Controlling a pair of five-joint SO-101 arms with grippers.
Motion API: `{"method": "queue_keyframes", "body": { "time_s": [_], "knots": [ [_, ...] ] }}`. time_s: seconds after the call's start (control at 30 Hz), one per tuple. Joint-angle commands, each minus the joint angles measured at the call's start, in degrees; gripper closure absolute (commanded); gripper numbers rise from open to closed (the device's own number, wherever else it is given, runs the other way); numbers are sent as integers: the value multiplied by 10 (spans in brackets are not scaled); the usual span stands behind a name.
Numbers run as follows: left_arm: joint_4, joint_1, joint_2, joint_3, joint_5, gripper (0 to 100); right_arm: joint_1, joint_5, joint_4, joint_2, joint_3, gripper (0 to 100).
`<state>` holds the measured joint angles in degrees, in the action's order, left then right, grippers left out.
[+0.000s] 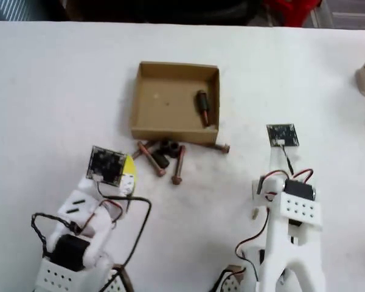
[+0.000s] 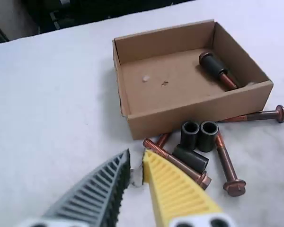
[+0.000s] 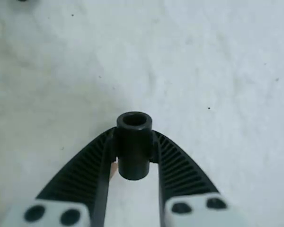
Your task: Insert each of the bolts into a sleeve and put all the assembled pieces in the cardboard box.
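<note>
Roughly mid-table [image 1: 61,91]: cardboard box [image 1: 170,131], open top, with one assembled piece [image 1: 202,107] lying inside near the wall on the right arm's side. Left gripper [image 2: 136,158] low, just before the box front, its grey and yellow tips nearly pressed together with nothing visibly held. Right gripper [image 3: 134,137] well apart from the box, pinching a black sleeve [image 3: 134,151] over bare table. Loose bolts [image 2: 229,165] lie along the box front, and two loose sleeves [image 2: 190,135] sit side by side among them.
</note>
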<state>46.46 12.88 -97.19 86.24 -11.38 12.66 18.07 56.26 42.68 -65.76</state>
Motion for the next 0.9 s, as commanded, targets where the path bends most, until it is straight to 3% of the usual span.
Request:
{"method": "queue_keyframes", "body": {
  "time_s": [0.0, 0.17, 0.33, 0.47, 0.7, 0.87],
  "knots": [
    [-62, 8, 136, -84, -8, 921, 6, -2, -9, 16, 3, 981],
    [-90, 30, 349, -214, -10, 921, 6, -2, -15, 16, 2, 981],
    [-139, 108, 503, -300, -84, 920, 7, -2, -18, 16, 1, 981],
    [-184, 153, 619, -340, -101, 918, 7, -2, -18, 15, 1, 981],
    [-260, 159, 788, -372, -102, 917, 5, -2, -18, 16, -4, 981],
    [-265, 164, 844, -404, -120, 915, 5, -2, -18, 16, -4, 981]
  ]
}}
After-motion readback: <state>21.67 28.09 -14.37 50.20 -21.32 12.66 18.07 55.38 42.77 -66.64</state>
